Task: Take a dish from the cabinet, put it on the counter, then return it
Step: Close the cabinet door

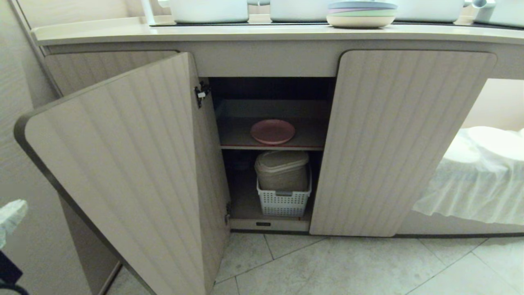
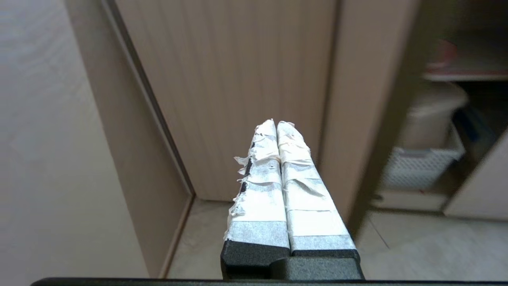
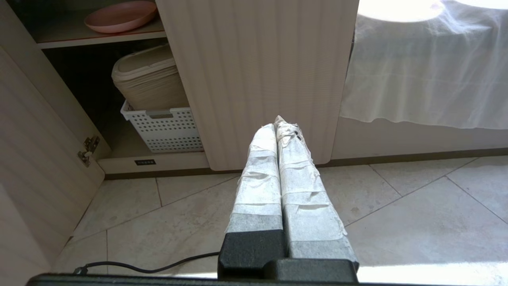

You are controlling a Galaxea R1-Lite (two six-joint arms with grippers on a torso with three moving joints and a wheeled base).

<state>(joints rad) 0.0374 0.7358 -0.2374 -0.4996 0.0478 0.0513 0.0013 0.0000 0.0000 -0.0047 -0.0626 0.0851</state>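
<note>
**A:** How far along is the job?

**B:** Barely started, I'd judge. The round, shallow pink plastic plate point(image 1: 272, 131) lies flat on the upper grey shelf point(image 1: 233, 133) inside the low cabinet with pale beige fluted doors point(image 1: 393, 139). The left door stands open, so access is there, but the plate is not yet lifted out, set on the long cream-beige bench point(image 1: 262, 33), or returned.

**A:** And the arms?

**B:** Only part of the left one shows from the head camera. The left gripper point(image 2: 276, 124) has its tape-wrapped jaws clenched together on nothing, pointing at the open left door. The right gripper point(image 3: 279, 125) is likewise pressed closed and empty, low over the pale tiled floor point(image 3: 397, 206), in front of the right door.

**A:** What of the materials?

**B:** The plate looks smooth and matte with a low rim. The doors are vertically ribbed with rounded corners. Below the plate's shelf, a white perforated plastic basket point(image 1: 283, 203) holds a beige lidded container point(image 1: 282, 170). On the bench sits a blue-topped stack of pastel plates point(image 1: 361, 14), not the one wanted. To the right, a thin white cloth point(image 1: 479, 180) drapes in soft folds.
</note>
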